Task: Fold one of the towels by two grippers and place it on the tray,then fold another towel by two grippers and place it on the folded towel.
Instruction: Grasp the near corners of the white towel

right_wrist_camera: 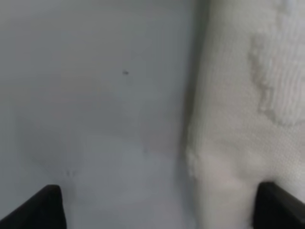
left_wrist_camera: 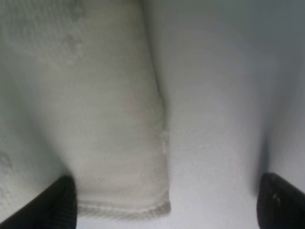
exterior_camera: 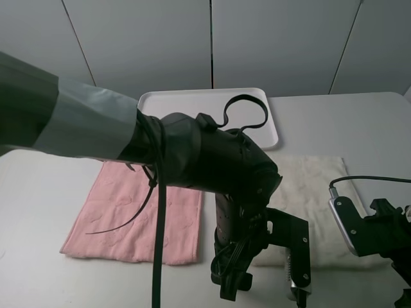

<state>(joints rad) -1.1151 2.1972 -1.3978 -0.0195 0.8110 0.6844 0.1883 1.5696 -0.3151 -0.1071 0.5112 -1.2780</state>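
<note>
Towels lie spread flat side by side on the white surface (exterior_camera: pixel 359 122), the pink towel (exterior_camera: pixel 135 212) on my left and the cream towel (exterior_camera: pixel 314 186) on my right, a strip of bare top between them. The white tray (exterior_camera: pixel 160 102) sits just behind them at the back, nearer the pink towel's far edge.

My left arm (exterior_camera: pixel 212 154) reaches down across the middle to the cream towel's near left corner. My left jaws are released and spread wide, grasping nothing: one fingertip (left_wrist_camera: pixel 52 205) hangs over the terry, the other (left_wrist_camera: pixel 281 202) over bare surface, and the hemmed corner lies between them.

My right arm (exterior_camera: pixel 379 231) comes in low at the towel's near right corner. My right jaws are likewise released and wide, one fingertip (right_wrist_camera: pixel 281 205) over the towel's edge, the other (right_wrist_camera: pixel 38 210) over bare surface. Whether any fingertip touches the cloth, I cannot tell.
</note>
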